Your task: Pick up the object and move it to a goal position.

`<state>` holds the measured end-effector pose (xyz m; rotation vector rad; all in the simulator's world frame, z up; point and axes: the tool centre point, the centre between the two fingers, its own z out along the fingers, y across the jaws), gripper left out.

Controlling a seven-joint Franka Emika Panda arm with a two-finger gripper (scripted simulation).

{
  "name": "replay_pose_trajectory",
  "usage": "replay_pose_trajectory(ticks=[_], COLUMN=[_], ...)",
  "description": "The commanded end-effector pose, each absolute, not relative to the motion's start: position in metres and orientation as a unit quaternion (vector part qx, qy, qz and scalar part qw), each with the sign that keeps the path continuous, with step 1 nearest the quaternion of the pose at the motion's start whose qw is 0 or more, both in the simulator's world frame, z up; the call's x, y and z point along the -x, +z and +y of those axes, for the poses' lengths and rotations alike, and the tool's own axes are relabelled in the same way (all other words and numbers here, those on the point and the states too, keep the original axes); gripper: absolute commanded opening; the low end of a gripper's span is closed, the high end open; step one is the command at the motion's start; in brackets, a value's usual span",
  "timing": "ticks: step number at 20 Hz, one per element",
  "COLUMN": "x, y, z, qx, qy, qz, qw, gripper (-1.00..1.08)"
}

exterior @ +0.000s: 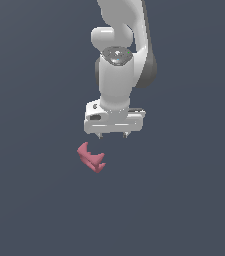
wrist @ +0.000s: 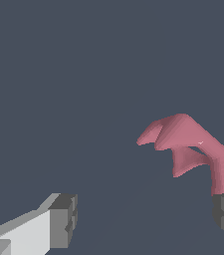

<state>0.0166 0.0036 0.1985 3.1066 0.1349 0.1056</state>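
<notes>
The object (exterior: 91, 157), a jagged pinkish-red claw, lies apart from my gripper (exterior: 113, 135), below it and off toward the exterior view's left, not between my fingers (wrist: 63, 219). They are spread wide and empty. I judge this the approach; next I must shift over it, then descend.

I see flat, even simulator light — no cast shadows; one small glint on the arm's wrist joint (exterior: 117, 54), edges sharp.
</notes>
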Motion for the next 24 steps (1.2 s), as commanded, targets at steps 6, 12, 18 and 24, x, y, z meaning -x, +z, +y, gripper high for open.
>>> replay_pose_trajectory(ticks=[6,12,18,24], x=[-0.02,-0.025,-0.029,-0.033], y=[0.192,0.184,0.175,0.166], z=[-0.007,-0.02,-0.034,-0.049], qx=[-0.995,-0.988,-0.976,-0.959], qy=[0.029,0.023,0.016,0.01], qz=[0.09,0.151,0.217,0.281], qw=[0.016,0.017,0.016,0.013], gripper=[1.0,1.0,1.0,1.0])
